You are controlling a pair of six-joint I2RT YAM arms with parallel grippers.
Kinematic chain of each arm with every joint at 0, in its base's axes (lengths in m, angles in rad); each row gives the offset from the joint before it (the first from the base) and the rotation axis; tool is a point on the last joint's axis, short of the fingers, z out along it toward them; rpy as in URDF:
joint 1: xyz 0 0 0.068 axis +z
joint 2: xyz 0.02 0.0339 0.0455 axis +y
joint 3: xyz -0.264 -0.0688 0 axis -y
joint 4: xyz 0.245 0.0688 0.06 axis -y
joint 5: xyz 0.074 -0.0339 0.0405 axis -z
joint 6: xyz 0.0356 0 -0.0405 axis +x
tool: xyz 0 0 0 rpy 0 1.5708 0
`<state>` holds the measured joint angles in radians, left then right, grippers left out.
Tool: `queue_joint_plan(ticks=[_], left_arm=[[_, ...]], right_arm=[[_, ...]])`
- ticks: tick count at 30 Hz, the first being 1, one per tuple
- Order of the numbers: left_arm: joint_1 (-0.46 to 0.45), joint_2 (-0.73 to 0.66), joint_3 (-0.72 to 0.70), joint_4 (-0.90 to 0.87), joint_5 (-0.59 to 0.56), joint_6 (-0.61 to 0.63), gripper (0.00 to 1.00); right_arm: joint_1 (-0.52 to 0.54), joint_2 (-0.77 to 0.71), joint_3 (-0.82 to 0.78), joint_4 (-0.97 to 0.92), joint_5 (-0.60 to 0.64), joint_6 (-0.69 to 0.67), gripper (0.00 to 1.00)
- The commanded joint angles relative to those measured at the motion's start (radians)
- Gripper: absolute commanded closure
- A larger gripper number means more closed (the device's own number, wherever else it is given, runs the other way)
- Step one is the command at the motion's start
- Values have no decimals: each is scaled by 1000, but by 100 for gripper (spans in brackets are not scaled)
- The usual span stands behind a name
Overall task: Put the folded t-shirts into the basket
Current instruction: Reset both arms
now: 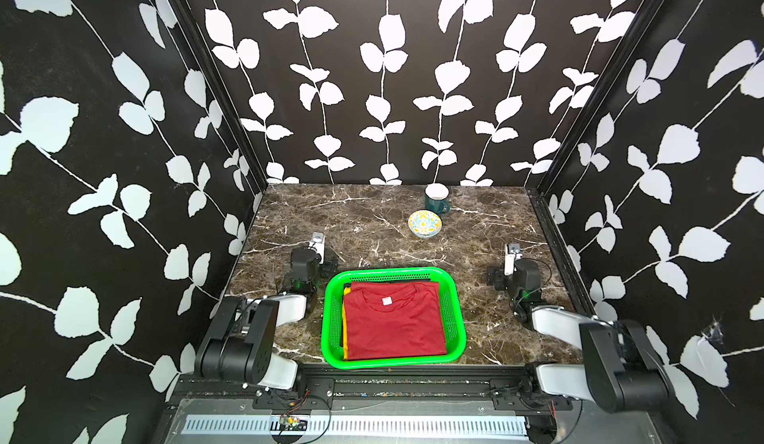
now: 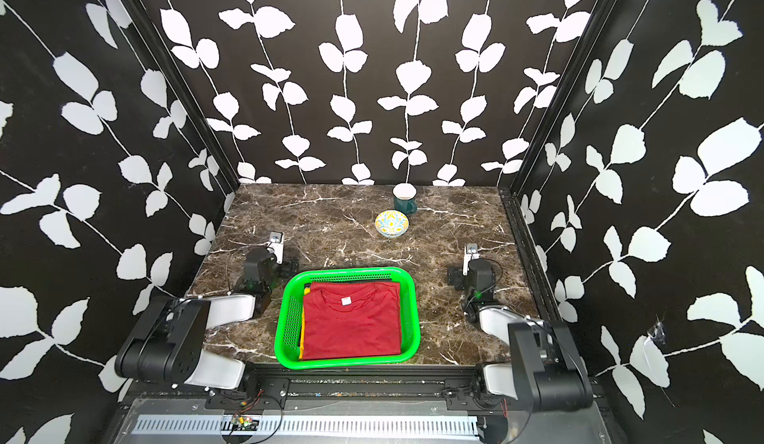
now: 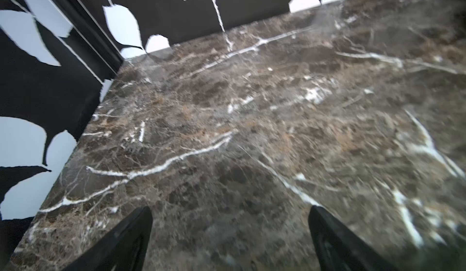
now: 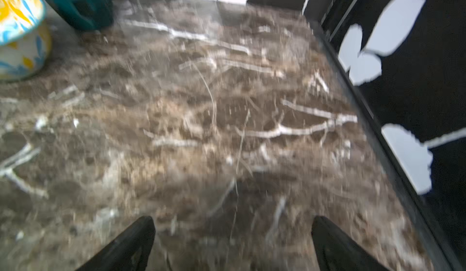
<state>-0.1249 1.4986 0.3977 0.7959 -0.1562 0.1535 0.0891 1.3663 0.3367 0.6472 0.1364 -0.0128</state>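
T-shirts [image 1: 395, 322]: stacked in green basket [image 1: 330, 318], lower centre, at worktop's [image 1: 351, 223] front edge.
Left gripper [image 3: 230, 209]: fingers wide, left of basket.
Right gripper [image 4: 233, 219]: fingers wide, right of basket.
Room: mug [image 1: 435, 202], bowl [image 1: 424, 223] upper centre.

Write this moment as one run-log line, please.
shirts: stacked in basket, red on top | left gripper: open, empty | right gripper: open, empty | mug, bowl: at back

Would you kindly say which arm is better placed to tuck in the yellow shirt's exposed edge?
Probably left: the yellow shirt shows along the basket wall nearest the open left tool; the right tool sits across the basket.
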Motion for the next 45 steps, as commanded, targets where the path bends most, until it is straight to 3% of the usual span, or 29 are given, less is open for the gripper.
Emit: queue_joint_plan(ticks=[1, 3, 5, 10, 45], left_arm=[[31, 70, -25, 185, 18, -10, 1], [43, 49, -16, 130, 53, -16, 1], [58, 65, -7, 131, 74, -30, 1], [85, 56, 17, 66, 104, -48, 1], [84, 52, 13, 73, 101, -46, 1]], right_arm=[[-16, 117, 14, 265, -17, -43, 1], [-15, 177, 6, 347, 9, -41, 1], [-19, 153, 35, 244, 58, -8, 1], [-28, 166, 57, 223, 83, 14, 1], [-32, 159, 57, 210, 75, 19, 1]])
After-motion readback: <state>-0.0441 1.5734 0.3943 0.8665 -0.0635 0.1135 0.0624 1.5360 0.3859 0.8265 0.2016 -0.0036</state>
